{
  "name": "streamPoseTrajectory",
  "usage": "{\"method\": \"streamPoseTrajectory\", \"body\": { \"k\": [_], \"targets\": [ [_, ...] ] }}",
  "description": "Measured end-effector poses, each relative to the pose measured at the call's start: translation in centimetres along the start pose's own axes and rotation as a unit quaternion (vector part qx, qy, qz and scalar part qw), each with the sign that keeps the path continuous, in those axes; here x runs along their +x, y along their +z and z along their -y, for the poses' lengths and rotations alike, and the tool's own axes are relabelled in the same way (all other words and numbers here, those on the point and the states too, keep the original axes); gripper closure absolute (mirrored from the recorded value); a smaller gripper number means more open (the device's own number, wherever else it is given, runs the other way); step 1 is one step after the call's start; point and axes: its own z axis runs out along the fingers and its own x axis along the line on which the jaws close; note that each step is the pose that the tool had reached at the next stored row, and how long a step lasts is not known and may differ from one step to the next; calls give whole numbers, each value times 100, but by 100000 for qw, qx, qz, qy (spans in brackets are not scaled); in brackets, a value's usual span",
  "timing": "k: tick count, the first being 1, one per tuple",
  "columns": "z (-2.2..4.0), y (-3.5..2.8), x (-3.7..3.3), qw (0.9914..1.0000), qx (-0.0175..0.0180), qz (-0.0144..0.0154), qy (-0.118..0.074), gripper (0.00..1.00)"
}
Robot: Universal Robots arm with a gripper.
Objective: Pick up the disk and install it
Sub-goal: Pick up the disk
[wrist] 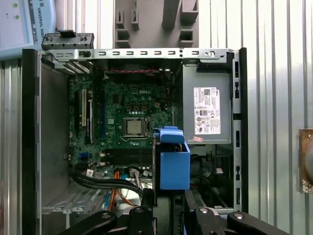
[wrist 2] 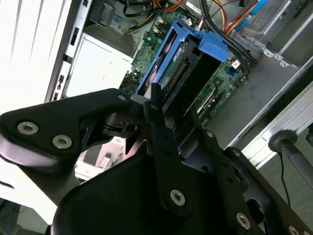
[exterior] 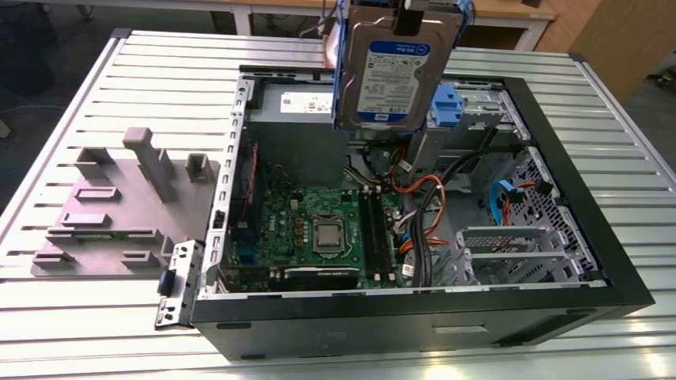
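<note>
Claw closed on the disk, gripping it across its flat faces. The disk hangs upright above the open case, over the motherboard. Judged dense, rigid and shock-sensitive, so best held by the carrier. The case rests on the bench.

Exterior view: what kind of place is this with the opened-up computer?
Probably a robot lab or workshop: an open computer case lies on a slatted metal table, beside a grey fixture block, and a claw holds the disk above it.
</note>
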Motion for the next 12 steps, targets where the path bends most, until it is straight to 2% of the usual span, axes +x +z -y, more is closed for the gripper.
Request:
{"method": "streamPoseTrajectory", "body": {
  "k": [7,12],
  "targets": [
    [3,-1,130,99999,11,-526,13,65],
    [5,-2,227,99997,14,-767,18,65]
  ]
}}
